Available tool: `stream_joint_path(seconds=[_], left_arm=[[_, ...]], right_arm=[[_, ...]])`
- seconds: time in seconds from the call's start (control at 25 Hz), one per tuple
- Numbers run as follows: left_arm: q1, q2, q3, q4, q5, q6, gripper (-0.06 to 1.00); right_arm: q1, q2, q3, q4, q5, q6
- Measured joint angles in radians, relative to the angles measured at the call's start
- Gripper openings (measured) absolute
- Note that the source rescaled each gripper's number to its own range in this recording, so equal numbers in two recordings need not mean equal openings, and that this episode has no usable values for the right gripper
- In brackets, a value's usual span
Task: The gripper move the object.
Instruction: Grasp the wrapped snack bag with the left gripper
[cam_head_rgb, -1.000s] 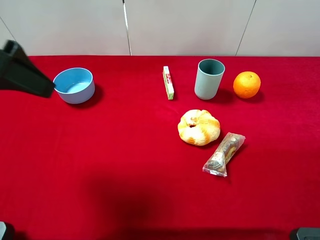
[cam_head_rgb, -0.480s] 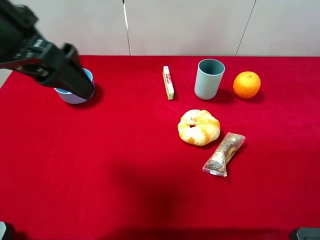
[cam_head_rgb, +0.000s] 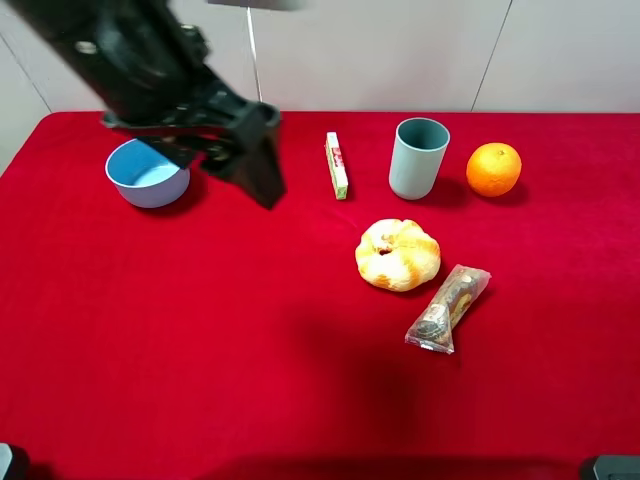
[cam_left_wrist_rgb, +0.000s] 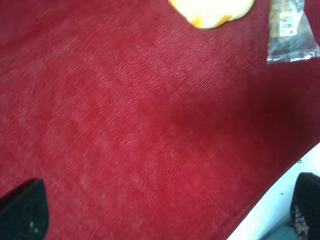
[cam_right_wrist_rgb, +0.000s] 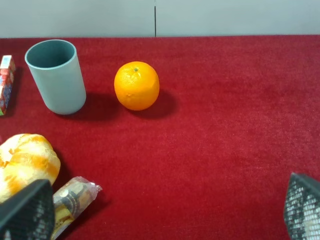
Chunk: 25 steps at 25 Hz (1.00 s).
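The object, a clear packet with a brown snack inside, lies on the red cloth just right of and in front of the bread roll. My left gripper hangs above the cloth between the blue bowl and the stick bar, well left of the packet. In the left wrist view its fingers stand wide apart and empty, with the packet and roll far off. My right gripper is open and empty, with the packet close to one finger.
A blue bowl stands at the back left. A white-green-red stick bar, a grey-green cup and an orange stand along the back. The wall lies behind the red cloth.
My left arm has swung in from the far left, past the blue bowl, to the right toward the table's middle. The packet, roll and other things have not moved.
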<state>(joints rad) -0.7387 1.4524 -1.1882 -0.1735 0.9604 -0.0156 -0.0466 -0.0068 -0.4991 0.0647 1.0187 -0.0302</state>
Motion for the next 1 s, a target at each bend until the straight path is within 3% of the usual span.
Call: stream_joint_path(seconds=[0.36, 1.0], left_arm=[[-0.128, 0.190, -0.175, 0.048, 0.043, -0.062, 0.96], [-0.259, 0.432, -0.415, 0.060, 0.100, -0.134, 0.96]], right_arm=[[0.000, 0.000, 0.000, 0.000, 0.000, 0.000], [0.000, 0.000, 0.000, 0.001, 0.000, 0.000]])
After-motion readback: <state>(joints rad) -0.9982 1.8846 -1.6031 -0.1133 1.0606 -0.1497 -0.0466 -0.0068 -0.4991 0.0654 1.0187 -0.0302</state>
